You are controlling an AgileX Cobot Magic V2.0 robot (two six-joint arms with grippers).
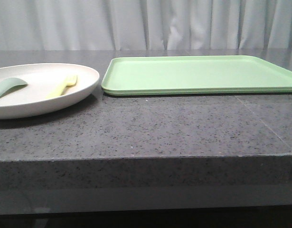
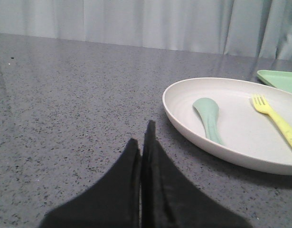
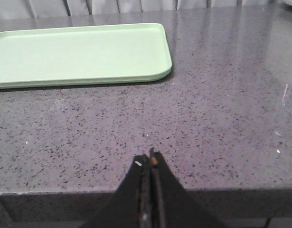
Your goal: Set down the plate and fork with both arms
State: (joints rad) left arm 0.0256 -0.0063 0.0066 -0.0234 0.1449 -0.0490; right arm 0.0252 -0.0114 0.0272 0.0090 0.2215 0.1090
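Note:
The cream-white plate (image 1: 27,97) sits at the left of the grey table; it also shows in the left wrist view (image 2: 240,121). In it lie the pale-yellow fork (image 1: 64,85), also seen in the left wrist view (image 2: 276,121), and a muted-green spoon (image 1: 8,87). My left gripper (image 2: 142,135) is shut and empty, low over the table, short of the plate's near rim. My right gripper (image 3: 149,159) is shut and empty above the table's front edge, well short of the green tray (image 3: 74,54). Neither gripper shows in the front view.
The flat light-green tray (image 1: 198,73) lies right of the plate, nearly touching its rim. The table's front edge (image 1: 146,159) runs across the front view. Grey curtains hang behind the table.

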